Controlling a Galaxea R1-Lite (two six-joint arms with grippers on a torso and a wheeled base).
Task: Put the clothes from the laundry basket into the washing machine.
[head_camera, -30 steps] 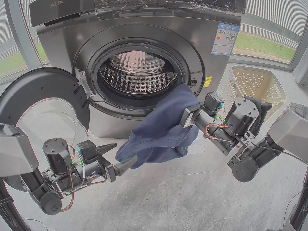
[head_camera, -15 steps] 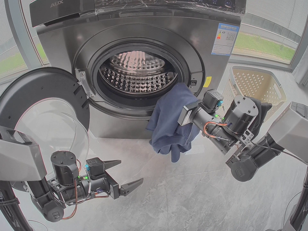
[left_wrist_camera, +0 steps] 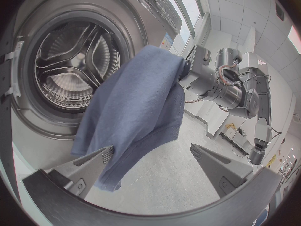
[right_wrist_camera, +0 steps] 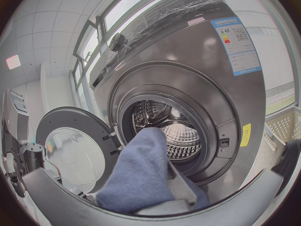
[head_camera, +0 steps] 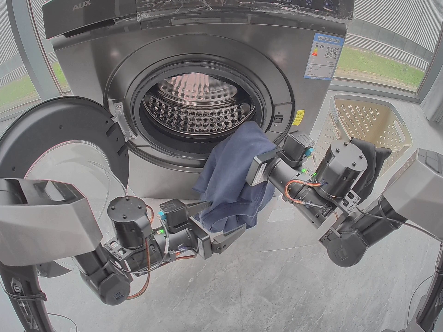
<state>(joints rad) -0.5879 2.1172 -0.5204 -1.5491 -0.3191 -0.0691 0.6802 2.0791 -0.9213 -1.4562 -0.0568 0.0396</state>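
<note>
Front-loading washing machine point(head_camera: 277, 56), door point(head_camera: 60, 130) swung wide to the left, steel drum point(head_camera: 198, 111) open to view. Clenched in the right gripper point(head_camera: 253, 164): a navy blue garment point(head_camera: 230, 176), held up just before the lower right rim of the opening. Not yet inside, with most of its cloth drooping toward the floor point(head_camera: 277, 277).

Pushed forward since half a second ago: the left gripper point(head_camera: 217, 222). Fingers spread wide, grasping nothing, now straddling the garment's hanging lower edge, upper finger right at the hem. Shifted a little leftward too, toward the drum: the held cloth itself.

Probably a two-armed lift in preparation, gathering the loose tail to carry it over the rim.

Behind the right arm, a beige laundry basket point(head_camera: 369, 100), a dark garment point(head_camera: 376, 160) draped over its rim, left for a later trip.
</note>
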